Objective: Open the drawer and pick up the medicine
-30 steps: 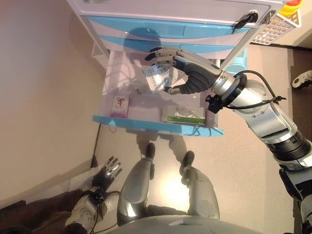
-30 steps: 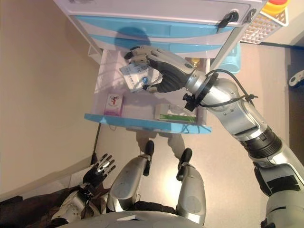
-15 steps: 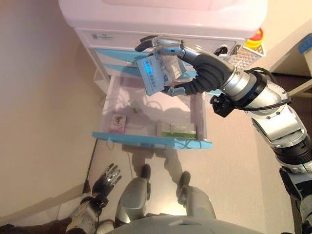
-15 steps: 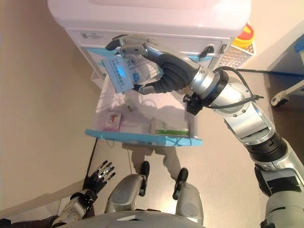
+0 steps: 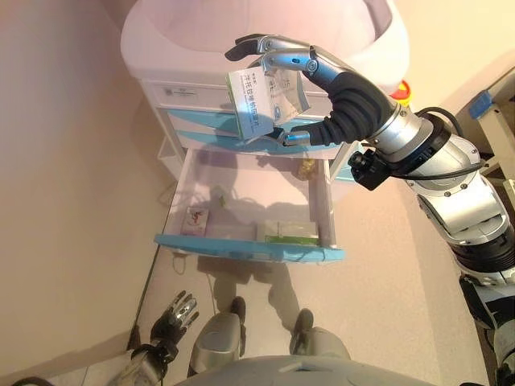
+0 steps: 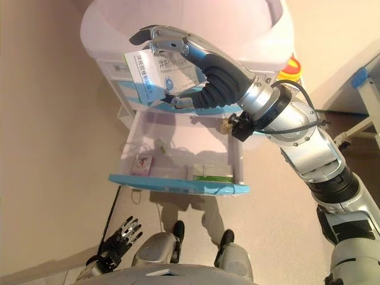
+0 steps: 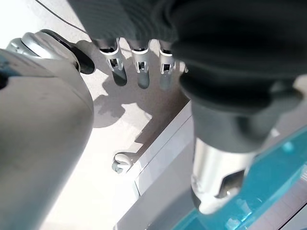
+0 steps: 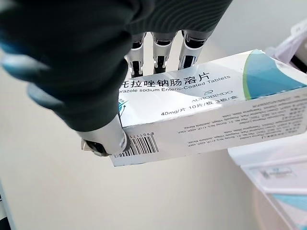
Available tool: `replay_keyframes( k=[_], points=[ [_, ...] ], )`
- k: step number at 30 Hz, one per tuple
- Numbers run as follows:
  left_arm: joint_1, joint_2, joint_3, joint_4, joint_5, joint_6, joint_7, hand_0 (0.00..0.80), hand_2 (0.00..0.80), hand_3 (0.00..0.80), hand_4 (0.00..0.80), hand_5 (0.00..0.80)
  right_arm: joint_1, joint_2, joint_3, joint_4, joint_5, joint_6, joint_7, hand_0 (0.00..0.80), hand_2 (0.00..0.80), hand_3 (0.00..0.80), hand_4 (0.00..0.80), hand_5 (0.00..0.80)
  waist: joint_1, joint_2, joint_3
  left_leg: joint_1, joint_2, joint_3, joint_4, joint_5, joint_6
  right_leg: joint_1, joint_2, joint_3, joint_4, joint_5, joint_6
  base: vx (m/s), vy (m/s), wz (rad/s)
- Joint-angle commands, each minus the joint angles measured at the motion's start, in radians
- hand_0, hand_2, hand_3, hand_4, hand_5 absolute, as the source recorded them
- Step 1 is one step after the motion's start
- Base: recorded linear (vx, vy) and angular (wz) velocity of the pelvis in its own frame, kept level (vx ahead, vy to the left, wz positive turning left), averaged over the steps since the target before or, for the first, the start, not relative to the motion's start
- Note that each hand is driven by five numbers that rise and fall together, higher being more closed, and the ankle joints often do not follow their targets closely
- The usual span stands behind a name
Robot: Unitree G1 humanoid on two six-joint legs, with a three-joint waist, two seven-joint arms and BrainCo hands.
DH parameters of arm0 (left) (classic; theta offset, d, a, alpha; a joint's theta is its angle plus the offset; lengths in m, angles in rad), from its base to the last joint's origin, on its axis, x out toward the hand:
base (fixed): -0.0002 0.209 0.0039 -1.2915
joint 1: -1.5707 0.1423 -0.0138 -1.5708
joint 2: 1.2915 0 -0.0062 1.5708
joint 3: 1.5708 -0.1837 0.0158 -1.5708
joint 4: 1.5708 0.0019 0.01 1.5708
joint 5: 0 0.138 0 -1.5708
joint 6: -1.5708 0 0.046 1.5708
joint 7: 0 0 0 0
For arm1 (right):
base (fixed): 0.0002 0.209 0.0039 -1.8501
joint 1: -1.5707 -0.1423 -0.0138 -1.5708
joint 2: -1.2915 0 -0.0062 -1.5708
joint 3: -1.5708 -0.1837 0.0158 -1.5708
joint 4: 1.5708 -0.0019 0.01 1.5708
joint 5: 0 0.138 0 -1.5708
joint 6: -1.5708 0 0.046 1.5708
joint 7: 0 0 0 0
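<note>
The right hand (image 5: 338, 96) grasps the medicine box (image 5: 261, 103) high above the open drawer (image 5: 249, 245), its long axis roughly level.

The medicine box (image 8: 206, 108) looks like glossy printed card with a silvery sheen. The right hand (image 5: 338, 100) has polished metal fingers (image 5: 278, 60) and a matt ribbed dark cover. The cabinet (image 5: 201, 40) and its open drawer (image 5: 249, 249) look like smooth, slightly glossy plastic. The floor (image 5: 72, 201) is matt and smooth.
</note>
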Motion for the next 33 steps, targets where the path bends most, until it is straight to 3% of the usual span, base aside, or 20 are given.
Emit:
replay_keyframes(
  k=[1, 11, 17, 21, 27, 33],
  points=[
    [0.025, 0.023, 0.015, 0.007, 0.048, -0.007, 0.0, 0.0, 0.0, 0.0, 0.0, 0.0, -0.112, -0.019, -0.067, 0.026, -0.051, 0.003, -0.079, 0.8, 0.8, 0.8, 0.8, 0.8, 0.037, 0.008, -0.044, 0.049, -0.05, -0.04, -0.083, -0.063, 0.023, 0.057, -0.001, -0.02, 0.142, -0.093, 0.045, 0.0, 0.0, 0.0],
    [0.032, 0.039, 0.045, 0.026, 0.058, 0.007, 0.001, 0.0, 0.0, 0.0, 0.0, 0.0, -0.268, -0.148, -0.006, 0.237, -0.335, -0.003, -0.203, 0.8, 0.8, 0.8, 0.8, 0.8, 0.062, -0.004, -0.062, 0.056, -0.058, -0.062, -0.089, -0.059, 0.027, 0.076, -0.01, -0.042, 0.131, -0.084, 0.049, 0.027, 0.024, 0.04],
    [0.038, 0.046, 0.059, 0.025, 0.067, 0.025, 0.009, 0.0, 0.0, 0.0, 0.0, 0.0, -0.454, -0.242, 0.149, 0.391, -0.604, -0.03, -0.281, 0.8, 0.8, 0.8, 0.8, 0.8, 0.096, -0.016, -0.076, 0.055, -0.068, -0.09, -0.084, -0.059, 0.032, 0.093, -0.018, -0.062, 0.128, -0.085, 0.047, 0.059, 0.047, 0.15],
    [0.046, 0.047, 0.061, 0.013, 0.065, 0.032, 0.01, 0.0, 0.0, 0.0, 0.0, 0.0, -0.548, -0.275, 0.254, 0.448, -0.648, -0.031, -0.291, 0.8, 0.8, 0.8, 0.8, 0.8, 0.115, -0.019, -0.079, 0.051, -0.075, -0.108, -0.08, -0.057, 0.035, 0.102, -0.022, -0.074, 0.124, -0.093, 0.043, 0.042, 0.043, 0.15],
    [0.054, 0.047, 0.051, -0.003, 0.062, 0.042, 0.024, 0.0, 0.0, 0.0, 0.0, 0.0, -0.638, -0.239, 0.381, 0.552, -0.727, -0.062, -0.313, 0.8, 0.8, 0.8, 0.8, 0.8, 0.155, -0.02, -0.07, 0.042, -0.092, -0.142, -0.064, -0.061, 0.038, 0.117, -0.034, -0.101, 0.128, -0.107, 0.037, 0.034, 0.041, 0.16],
    [0.051, 0.054, 0.041, -0.012, 0.074, 0.062, 0.023, 0.0, 0.0, 0.0, 0.0, 0.0, -0.666, -0.13, 0.477, 0.743, -0.646, -0.041, -0.259, 0.8, 0.8, 0.8, 0.8, 0.8, 0.205, -0.007, -0.05, 0.024, -0.106, -0.186, -0.043, -0.056, 0.036, 0.129, -0.046, -0.139, 0.14, -0.128, 0.023, 0.013, 0.047, 0.19]
  ],
)
